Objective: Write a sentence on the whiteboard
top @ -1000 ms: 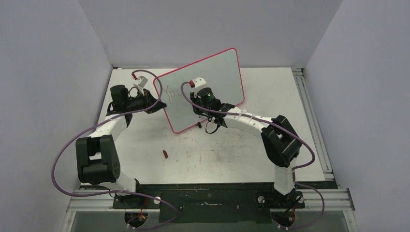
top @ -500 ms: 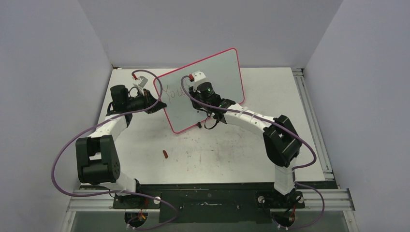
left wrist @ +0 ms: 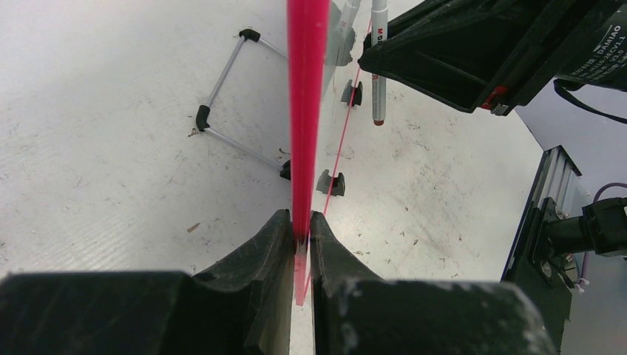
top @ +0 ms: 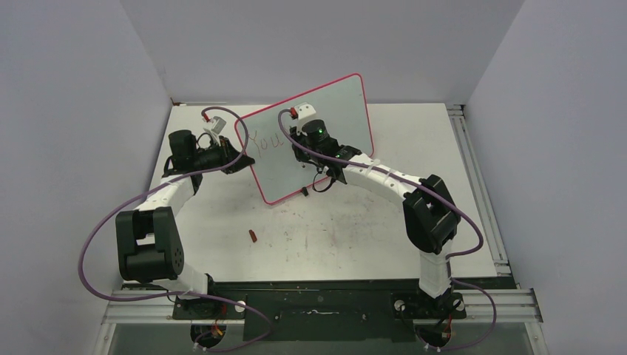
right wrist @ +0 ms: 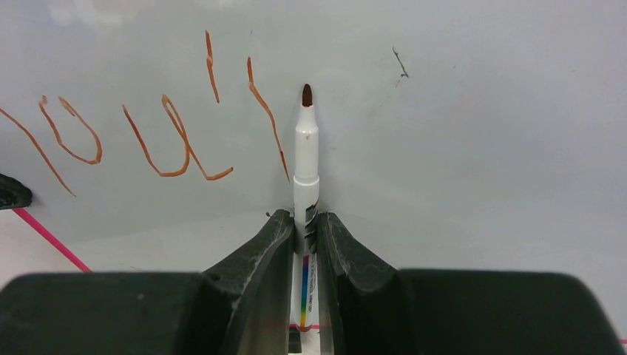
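The whiteboard (top: 310, 133) stands upright on the table (top: 333, 229), towards the far side and turned at an angle so that its left edge is the nearer one. It rests on small black clip feet (left wrist: 330, 183), with a thin wire stand (left wrist: 222, 96) behind it.

The left arm (top: 148, 244) rises from its base at the near left, bends at the elbow and reaches forward and to the right, with its wrist level at the board's left edge. The left fingers (left wrist: 266, 251) are closed tight on the pink-red rim (left wrist: 307, 111), which the wrist camera sees edge-on, running straight up between them.

The right arm (top: 429, 214) folds at a high elbow and stretches its forearm far left across the front of the board, with its wrist in front of the upper middle of the writing surface. The right fingers (right wrist: 259, 259) are clamped on the white barrel of a marker (right wrist: 306, 148), which points upward at a slant to the board. Its brown tip sits at the surface, just right of the last stroke (whether it touches cannot be told).

The sentence (right wrist: 166, 140) so far reads "You'" plus one long slanted stroke, in thin reddish-brown letters in the board's upper left.

A small reddish-brown piece (top: 252, 237) lies on the table, nearer than the board and well apart from it
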### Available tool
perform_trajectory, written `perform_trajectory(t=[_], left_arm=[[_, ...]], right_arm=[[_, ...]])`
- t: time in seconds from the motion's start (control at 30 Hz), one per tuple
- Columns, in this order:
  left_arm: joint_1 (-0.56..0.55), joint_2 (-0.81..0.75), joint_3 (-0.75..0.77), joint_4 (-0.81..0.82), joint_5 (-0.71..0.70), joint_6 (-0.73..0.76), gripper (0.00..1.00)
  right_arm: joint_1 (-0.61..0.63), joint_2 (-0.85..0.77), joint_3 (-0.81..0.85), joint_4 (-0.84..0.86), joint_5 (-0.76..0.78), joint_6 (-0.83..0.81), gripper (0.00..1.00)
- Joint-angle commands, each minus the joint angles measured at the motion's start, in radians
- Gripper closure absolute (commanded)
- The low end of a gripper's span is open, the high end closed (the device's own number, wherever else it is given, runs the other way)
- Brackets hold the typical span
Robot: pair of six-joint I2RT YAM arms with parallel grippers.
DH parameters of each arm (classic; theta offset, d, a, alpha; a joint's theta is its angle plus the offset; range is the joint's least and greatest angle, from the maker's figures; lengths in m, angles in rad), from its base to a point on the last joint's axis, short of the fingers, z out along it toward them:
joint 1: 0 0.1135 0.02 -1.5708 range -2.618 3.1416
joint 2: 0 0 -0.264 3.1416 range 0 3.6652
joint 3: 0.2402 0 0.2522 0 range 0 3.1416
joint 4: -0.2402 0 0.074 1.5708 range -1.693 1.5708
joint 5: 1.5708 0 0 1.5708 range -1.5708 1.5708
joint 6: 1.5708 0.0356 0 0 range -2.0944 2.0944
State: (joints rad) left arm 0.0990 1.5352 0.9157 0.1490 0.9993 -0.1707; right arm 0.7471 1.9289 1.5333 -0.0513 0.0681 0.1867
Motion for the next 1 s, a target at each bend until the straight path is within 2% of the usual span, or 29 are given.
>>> perform_trajectory(t=[0.0,0.97], left_arm=[[0.002,-0.034,0.038,-0.007,-0.004,0.012,1.00],[0.002,-0.037,0.038,-0.008,-0.004,0.011,1.00]], right_arm=[[-0.006,0.030,0.048,0.001,-0.022,-0.005,0.95],[0.011,0.002,-0.023,-0.014,-0.043,-0.023,0.95]])
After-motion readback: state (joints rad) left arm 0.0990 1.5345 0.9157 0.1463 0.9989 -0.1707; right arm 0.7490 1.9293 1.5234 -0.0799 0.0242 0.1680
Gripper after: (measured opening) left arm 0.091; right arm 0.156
